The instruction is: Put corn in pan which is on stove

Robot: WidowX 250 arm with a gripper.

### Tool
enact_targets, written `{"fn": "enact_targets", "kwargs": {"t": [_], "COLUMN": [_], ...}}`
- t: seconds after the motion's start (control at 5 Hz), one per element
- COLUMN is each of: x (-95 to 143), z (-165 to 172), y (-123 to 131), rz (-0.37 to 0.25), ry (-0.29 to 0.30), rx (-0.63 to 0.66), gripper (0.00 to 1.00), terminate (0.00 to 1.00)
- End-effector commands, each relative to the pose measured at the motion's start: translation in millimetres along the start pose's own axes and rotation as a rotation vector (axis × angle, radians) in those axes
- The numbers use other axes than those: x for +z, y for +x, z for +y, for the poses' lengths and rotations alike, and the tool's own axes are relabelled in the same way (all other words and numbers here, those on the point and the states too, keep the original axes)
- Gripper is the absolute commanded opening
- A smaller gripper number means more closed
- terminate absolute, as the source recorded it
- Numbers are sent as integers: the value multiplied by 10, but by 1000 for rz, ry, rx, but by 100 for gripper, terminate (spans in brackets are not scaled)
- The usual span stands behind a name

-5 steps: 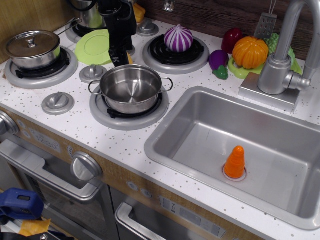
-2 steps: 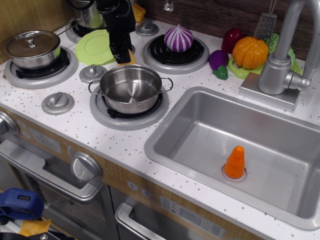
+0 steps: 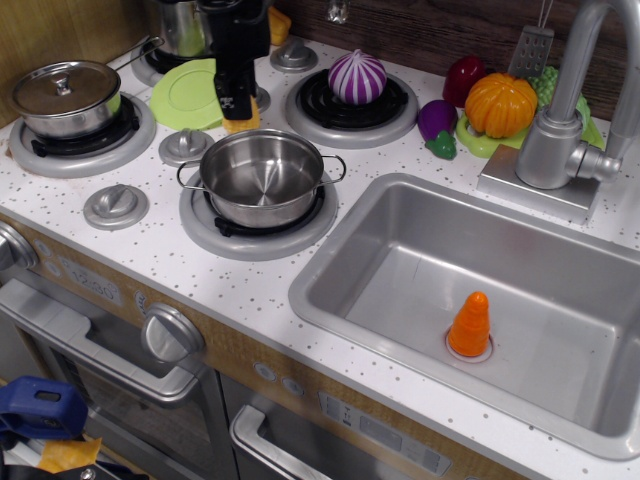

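The corn [image 3: 243, 124], a small yellow-orange piece, shows just below my black gripper [image 3: 238, 112] at the back of the stove [image 3: 150, 250]. The fingers stand close on either side of it and seem shut on it, low over the counter beside the green plate. The pan [image 3: 262, 175], a shiny steel pot with two wire loop handles, sits empty on the front burner, just in front of the gripper. Most of the corn is hidden by the fingers.
A lidded steel pot [image 3: 65, 95] sits on the left burner and a taller pot [image 3: 180, 25] at the back. A green plate [image 3: 185, 92], a purple onion [image 3: 357, 76], a pumpkin [image 3: 500, 103] and a faucet [image 3: 560, 130] are nearby. The sink [image 3: 400, 260] holds an orange cone [image 3: 469, 325].
The gripper has closed in a little and risen slightly. The corn now shows under its tips instead of to its right. The pan has not moved.
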State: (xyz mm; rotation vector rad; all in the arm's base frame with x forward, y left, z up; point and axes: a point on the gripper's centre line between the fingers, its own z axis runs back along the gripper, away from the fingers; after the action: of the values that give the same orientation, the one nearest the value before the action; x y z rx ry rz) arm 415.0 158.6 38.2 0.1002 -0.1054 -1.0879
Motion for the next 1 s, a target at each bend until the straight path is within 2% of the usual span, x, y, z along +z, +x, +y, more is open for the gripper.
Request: {"fn": "enact_targets", "kwargs": {"t": [0.0, 0.2, 0.4, 0.6, 0.8], "x": [696, 837, 873, 845, 766], "z": [-53, -273, -500, -648, -723], "y": [24, 113, 233, 365, 392], "rz": [41, 65, 53, 38, 13], "ry": [133, 152, 141, 143, 129], "rx": [55, 123, 203, 251, 282], "gripper": [0, 0, 0, 0, 0], "terminate": [0, 0, 0, 0, 0]}}
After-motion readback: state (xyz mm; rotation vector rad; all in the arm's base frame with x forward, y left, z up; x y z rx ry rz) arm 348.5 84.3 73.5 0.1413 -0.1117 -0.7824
